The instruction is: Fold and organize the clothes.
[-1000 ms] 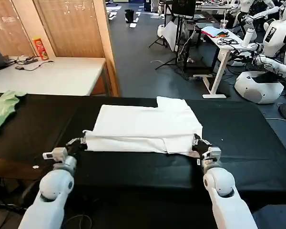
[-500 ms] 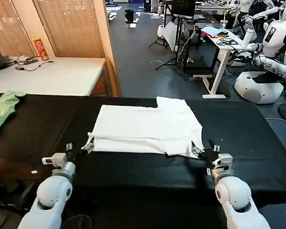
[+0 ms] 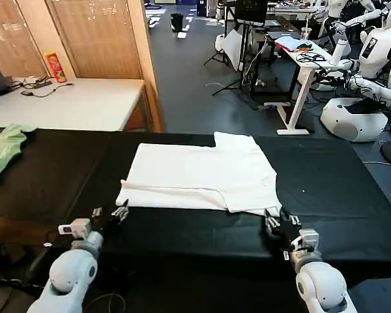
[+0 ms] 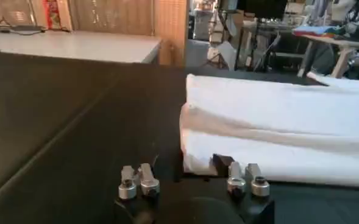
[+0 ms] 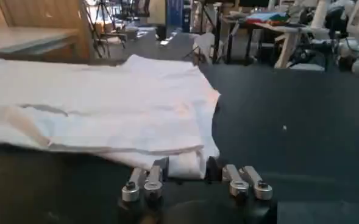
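The clothes, a white T-shirt (image 3: 202, 173), lie partly folded on the black table (image 3: 332, 182), with the near hem doubled into a thick band. My left gripper (image 3: 111, 215) stands open just off the shirt's near left corner (image 4: 194, 159). The right gripper (image 3: 277, 225) stands open around the near right corner (image 5: 182, 161). In the left wrist view the cloth corner lies in line with the gap, just beyond the fingertips; in the right wrist view it lies between them. The left gripper (image 4: 188, 173) and the right gripper (image 5: 185, 171) both rest low over the black cover.
A light green garment (image 3: 3, 147) lies at the table's far left edge. Behind stands a white desk (image 3: 72, 101) with a red can (image 3: 54, 65). Other robots (image 3: 371, 59) and desks stand at the back right.
Both grippers let go of the shirt's near corners and drew back toward me. The folded hem stays lying on the table.
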